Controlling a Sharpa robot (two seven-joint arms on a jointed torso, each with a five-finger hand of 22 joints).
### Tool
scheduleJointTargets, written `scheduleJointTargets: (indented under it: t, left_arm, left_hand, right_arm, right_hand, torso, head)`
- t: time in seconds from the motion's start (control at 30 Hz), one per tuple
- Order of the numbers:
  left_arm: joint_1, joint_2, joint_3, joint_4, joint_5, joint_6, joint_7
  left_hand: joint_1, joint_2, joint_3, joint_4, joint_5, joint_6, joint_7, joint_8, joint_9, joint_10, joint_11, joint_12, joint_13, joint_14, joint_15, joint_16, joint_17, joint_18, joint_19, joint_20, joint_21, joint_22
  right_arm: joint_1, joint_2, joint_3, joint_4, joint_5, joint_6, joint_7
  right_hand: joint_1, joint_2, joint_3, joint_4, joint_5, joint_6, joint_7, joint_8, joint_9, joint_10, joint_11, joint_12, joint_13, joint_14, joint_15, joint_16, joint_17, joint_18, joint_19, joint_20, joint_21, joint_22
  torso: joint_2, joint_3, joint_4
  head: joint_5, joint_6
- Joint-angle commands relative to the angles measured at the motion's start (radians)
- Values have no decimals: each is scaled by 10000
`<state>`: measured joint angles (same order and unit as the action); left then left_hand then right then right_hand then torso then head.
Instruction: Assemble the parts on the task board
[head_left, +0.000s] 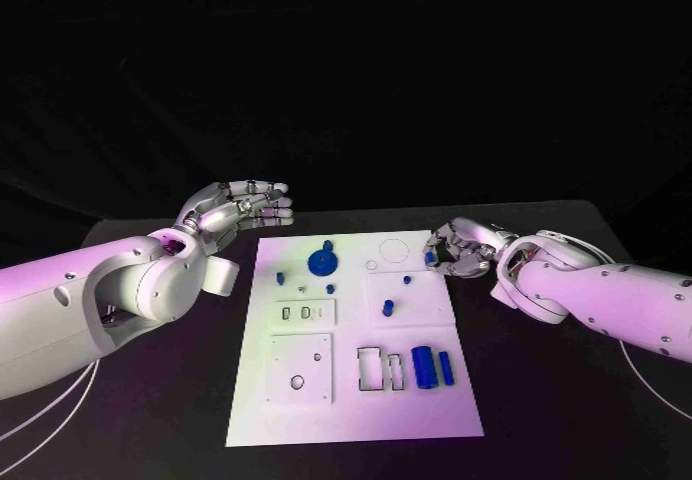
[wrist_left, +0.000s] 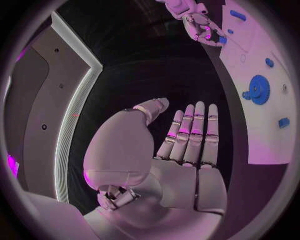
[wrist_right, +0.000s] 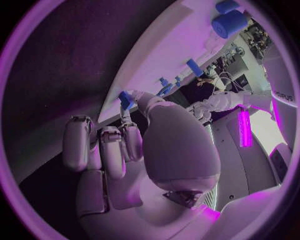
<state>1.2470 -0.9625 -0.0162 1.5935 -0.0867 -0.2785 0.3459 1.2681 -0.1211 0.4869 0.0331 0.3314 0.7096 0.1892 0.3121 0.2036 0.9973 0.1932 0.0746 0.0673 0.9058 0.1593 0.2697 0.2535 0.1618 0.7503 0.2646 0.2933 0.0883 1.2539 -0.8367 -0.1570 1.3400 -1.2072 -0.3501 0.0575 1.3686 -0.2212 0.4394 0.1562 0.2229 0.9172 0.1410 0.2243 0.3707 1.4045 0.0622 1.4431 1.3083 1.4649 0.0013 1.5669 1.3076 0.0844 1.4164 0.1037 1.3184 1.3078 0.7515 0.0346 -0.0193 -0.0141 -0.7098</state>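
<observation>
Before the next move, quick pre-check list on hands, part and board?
1. Right hand has a part: ok, a small blue part sits pinched at its fingertips by the board's right edge.
2. Grip firm: cannot tell, contact is small and partly hidden.
3. Left hand clear of board: ok, open beyond the far-left corner, holding nothing.
4. Blue gear seated: cannot tell.
5. Large cylinder out of the way: ok, it lies near the front slots, far from both hands.

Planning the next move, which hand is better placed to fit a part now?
Probably the right hand: it pinches a small blue part at the task board edge. The left hand is open, off the board.
</observation>
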Motion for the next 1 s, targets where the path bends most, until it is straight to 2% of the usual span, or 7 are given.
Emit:
scheduleJointTargets:
  t: [0.03,0.47,0.57,0.63,0.73,0.87,1.0]
  left_arm:
    - [3,11,6,14,-38,178,66]
    - [3,14,6,4,-39,208,37]
    - [3,15,6,2,-39,217,28]
    - [3,16,6,1,-39,224,22]
    - [3,17,6,2,-39,234,12]
    - [3,16,6,3,-39,240,6]
    - [3,13,6,1,-39,241,1]
  left_hand:
    - [-119,18,-30,-25,-39,-93,527,66,10,-14,45,65,6,-89,13,-41,12,140,-35,3,-64,-11]
    - [-145,39,-38,-8,-31,-103,530,72,12,-20,49,64,5,-106,18,-46,11,139,-45,7,-73,-16]
    - [-145,39,-38,-8,-31,-103,530,72,12,-20,49,64,5,-106,18,-46,11,139,-45,7,-73,-16]
    - [-151,42,-41,-4,-30,-105,530,73,12,-22,50,64,4,-109,18,-47,11,139,-47,8,-74,-17]
    - [-155,44,-42,-2,-30,-107,531,73,13,-23,50,64,4,-111,18,-47,11,138,-48,9,-75,-17]
    - [-155,44,-42,-2,-30,-107,531,73,13,-23,50,64,4,-111,18,-47,11,138,-48,9,-75,-17]
    - [-155,44,-42,-2,-30,-107,531,73,13,-23,50,64,4,-111,18,-47,11,138,-48,9,-75,-17]
  right_arm:
    - [-13,32,-3,-19,-47,-118,-85]
    - [-13,57,-2,-66,3,-263,-100]
    - [-13,61,-1,-75,48,-442,4]
    - [-13,64,-1,-74,66,-548,46]
    - [-13,75,-1,-80,60,-673,52]
    - [-13,84,-1,-73,38,-809,41]
    - [-13,80,2,25,14,-1024,-6]
  right_hand:
    - [2,141,95,1,47,129,-3,77,20,106,-12,75,591,1059,-73,39,2632,-162,63,-19,54,542]
    - [19,170,179,-19,32,184,-31,123,33,123,-40,82,604,1059,-98,39,2632,-163,68,-43,55,550]
    - [69,269,381,-94,-44,522,-160,366,139,258,-149,170,751,1059,-186,39,2632,-183,130,-116,136,633]
    - [91,322,537,-153,-299,666,-234,484,199,391,-217,262,909,1059,-248,39,2632,-203,181,-176,206,703]
    - [76,364,694,-228,-338,896,-339,670,298,521,-308,350,1063,1059,-325,39,2632,-222,232,-247,274,773]
    - [49,383,791,-302,-363,1053,-423,819,391,592,-382,393,1147,1059,-390,39,2632,-234,263,-307,313,818]
    - [41,385,806,-316,-367,1073,-437,842,407,603,-394,399,1159,1059,-402,39,2632,-237,270,-319,323,829]
  torso:
    - [-2,6,-4]
    - [-9,2,-3]
    - [-12,-2,-2]
    - [-4,-3,-2]
    - [-4,-2,-2]
    - [-4,-4,3]
    - [-5,-2,1]
  head:
    - [19,-5]
    - [34,-12]
    - [31,-9]
    - [33,-7]
    - [37,-13]
    - [36,-16]
    - [47,-28]
